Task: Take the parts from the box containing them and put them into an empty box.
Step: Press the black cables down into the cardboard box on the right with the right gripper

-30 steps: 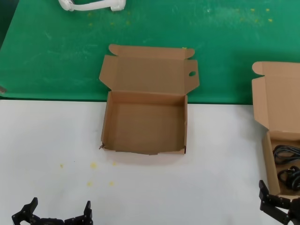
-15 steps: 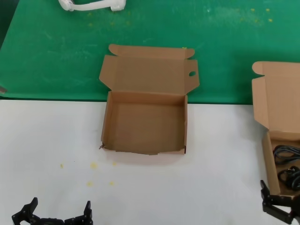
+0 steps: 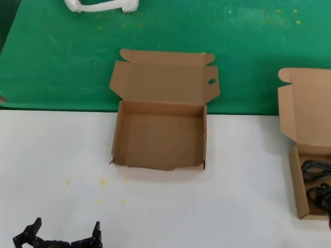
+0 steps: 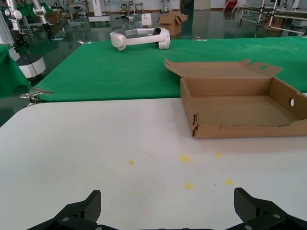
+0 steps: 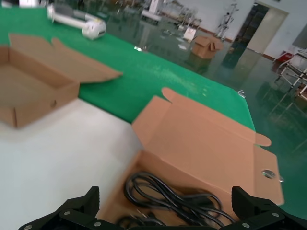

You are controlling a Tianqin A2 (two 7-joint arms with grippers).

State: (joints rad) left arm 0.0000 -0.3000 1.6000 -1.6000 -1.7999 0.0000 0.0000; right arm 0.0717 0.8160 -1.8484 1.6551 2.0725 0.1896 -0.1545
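The empty box [image 3: 118,135] lies open at the middle of the table, its lid [image 3: 164,80] folded back with a round hole in one flap; it also shows in the left wrist view [image 4: 240,130] and the right wrist view [image 5: 36,103]. The box containing the parts [image 3: 294,175] sits at the right edge with black coiled cables [image 3: 316,168] inside. My right gripper [image 5: 165,203] hangs open just above those cables [image 5: 177,194] and is outside the head view. My left gripper [image 3: 62,241] is parked open at the near left, over bare table [image 4: 168,211].
A green cloth [image 3: 57,57] covers the far half of the table, and the near half is white [image 3: 227,196] with small yellow specks. A white headset-like device [image 3: 101,5] lies at the far edge of the cloth.
In the head view my right gripper has slid off past the bottom right corner. The left gripper, the boxes and the cables have stayed put.
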